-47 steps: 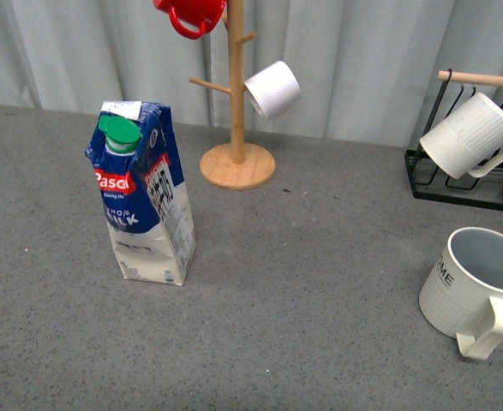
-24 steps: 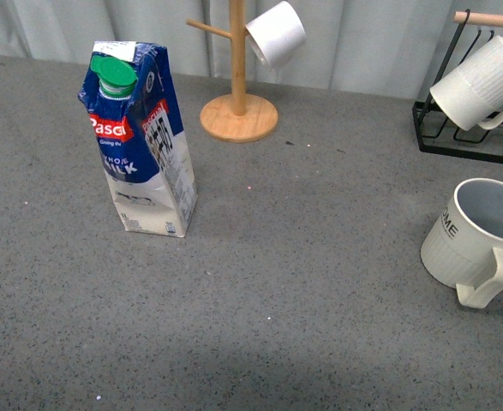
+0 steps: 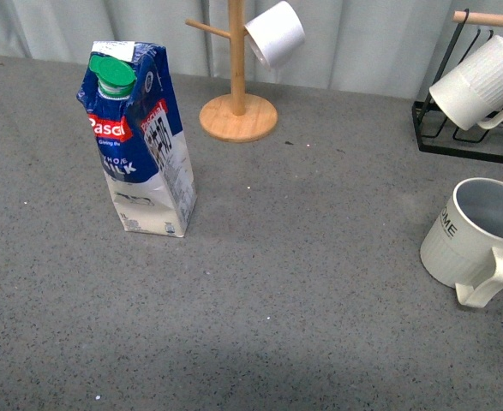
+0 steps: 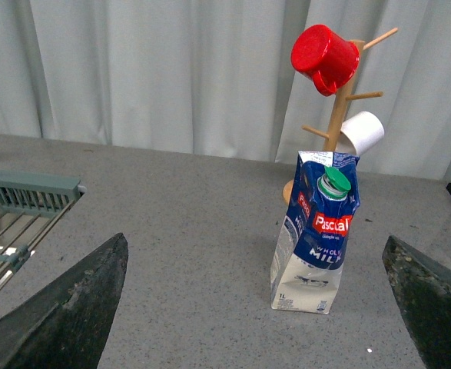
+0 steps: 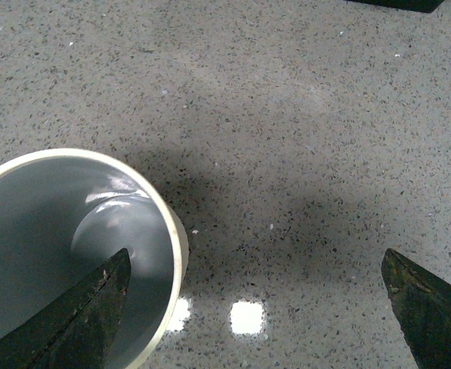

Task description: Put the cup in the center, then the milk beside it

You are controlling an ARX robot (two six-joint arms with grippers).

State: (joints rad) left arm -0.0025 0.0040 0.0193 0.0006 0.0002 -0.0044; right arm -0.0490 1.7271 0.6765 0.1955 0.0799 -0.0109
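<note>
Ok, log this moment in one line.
stage: cup not yet centred | cup: upright, far right | milk: upright, left of centre | right hand: open, above cup | left hand: open, facing milk

You'll find the cup (image 3: 465, 247) standing upright at the right edge of the scene, on the near side. It's a large off-white mug, grey and empty inside, with a smooth lower body and dark "ME" lettering facing left. Its chunky handle is turned to the near right. The milk (image 3: 141, 150) stands upright well apart from it, to the left and slightly farther back. It's a tall blue-and-white carton with a red logo band, its green cap screwed on and its sides somewhat creased.
</note>
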